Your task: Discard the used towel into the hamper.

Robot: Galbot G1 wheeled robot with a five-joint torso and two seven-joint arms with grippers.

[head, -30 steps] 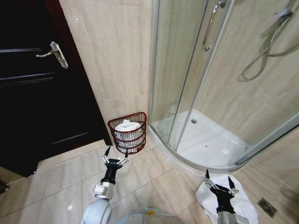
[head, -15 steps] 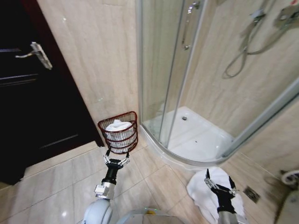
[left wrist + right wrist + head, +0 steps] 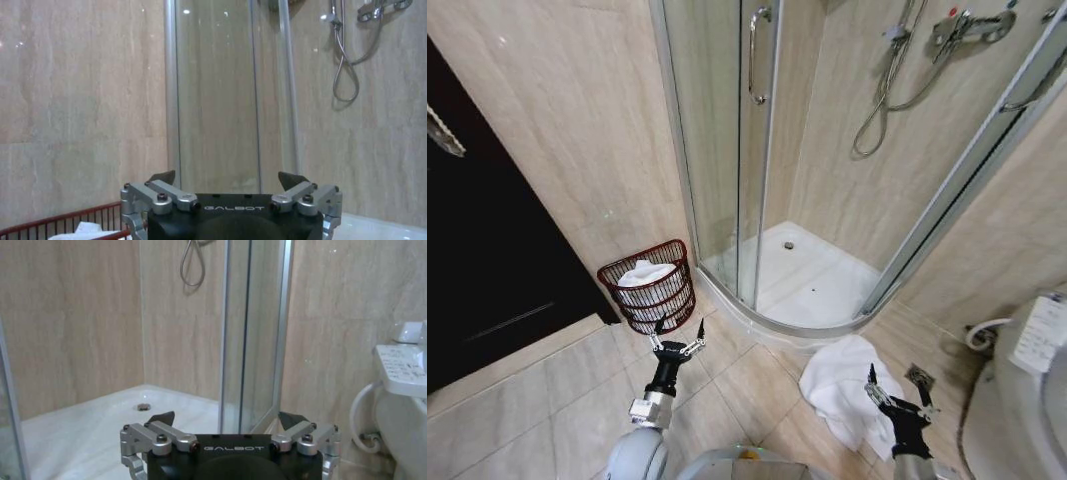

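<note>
While I held both arms low, crumpled white towel [image 3: 845,385] lay just beside right gripper [image 3: 895,386], fingers spread, empty; dark red wire hamper [image 3: 649,286] sat nearer left gripper [image 3: 678,330], also spread, empty.

Beige stone-look wall panels [image 3: 577,120] and matching large floor tiles [image 3: 547,400]. Dark wooden door [image 3: 477,260] at left. Curved glass shower enclosure [image 3: 727,150] over white tray [image 3: 812,285], chrome hose [image 3: 882,95] on wall. White toilet [image 3: 1027,390] at right.
</note>
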